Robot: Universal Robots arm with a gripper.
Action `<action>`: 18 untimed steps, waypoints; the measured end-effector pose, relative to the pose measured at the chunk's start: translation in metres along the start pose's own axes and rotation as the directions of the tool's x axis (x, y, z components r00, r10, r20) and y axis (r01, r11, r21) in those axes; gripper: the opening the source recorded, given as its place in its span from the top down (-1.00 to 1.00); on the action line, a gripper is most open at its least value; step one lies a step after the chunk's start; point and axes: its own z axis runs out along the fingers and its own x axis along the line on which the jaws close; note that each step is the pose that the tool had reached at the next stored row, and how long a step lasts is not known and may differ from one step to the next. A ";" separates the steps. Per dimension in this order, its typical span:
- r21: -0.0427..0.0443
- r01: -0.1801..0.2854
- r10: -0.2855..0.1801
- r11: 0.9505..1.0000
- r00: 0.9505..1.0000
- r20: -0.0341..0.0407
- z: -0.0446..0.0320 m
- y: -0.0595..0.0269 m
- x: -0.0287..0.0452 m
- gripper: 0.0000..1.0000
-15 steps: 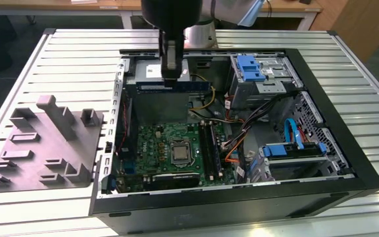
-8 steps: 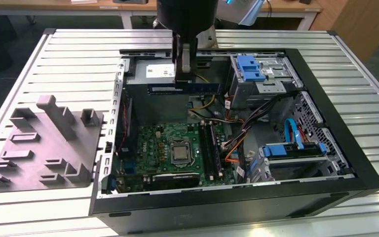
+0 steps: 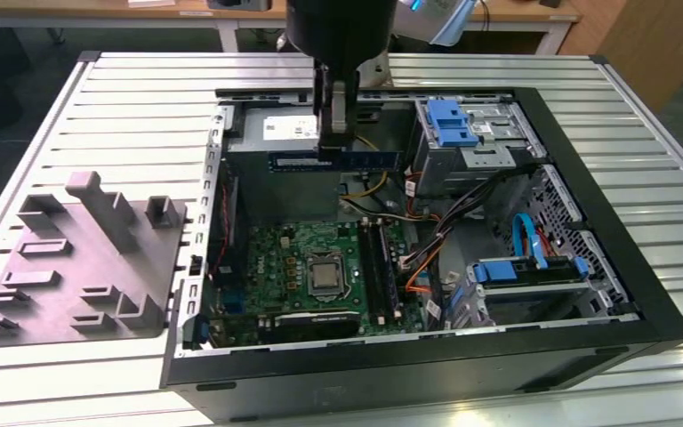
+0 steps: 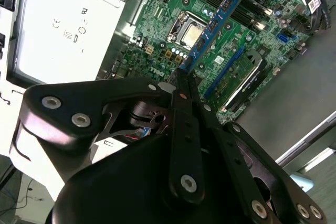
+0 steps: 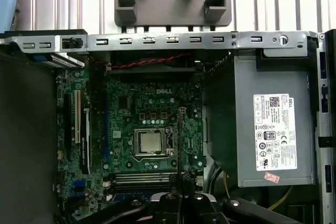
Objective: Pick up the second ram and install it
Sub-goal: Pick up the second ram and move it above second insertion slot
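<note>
Grey holder: We see the grey holder (image 3: 75, 258) on the table (image 3: 140, 98) at the exterior view's left, beside the computer case (image 3: 437, 356).
Motherboard: The motherboard (image 3: 300, 249) lies flat in the case floor, with the processor socket (image 3: 321, 271) near its middle.
Second ram: The second ram (image 3: 372, 161) hangs on edge in the air, over the motherboard and well apart from it.
Gripper: The gripper (image 3: 337, 147) is clenched on the stick's middle.
Memory slots: The memory slots (image 3: 377, 258) lie just beyond the socket toward the exterior view's right. The stick seems to lie across their run, so we judge it needs turning, upright seating and even pressure.
Hidden: We cannot make out the slot latches, the stick's notch, or which slot is free. The arm cuts off the case's far edge.
</note>
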 end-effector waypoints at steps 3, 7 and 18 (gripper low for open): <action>0.000 0.000 0.000 1.000 1.000 0.000 0.0029 -0.0003 0.0006 0.76; 0.000 0.000 0.000 1.000 1.000 0.000 0.0066 -0.0008 0.0017 0.76; -0.001 0.000 0.000 1.000 1.000 0.000 0.0164 -0.0041 0.0067 0.76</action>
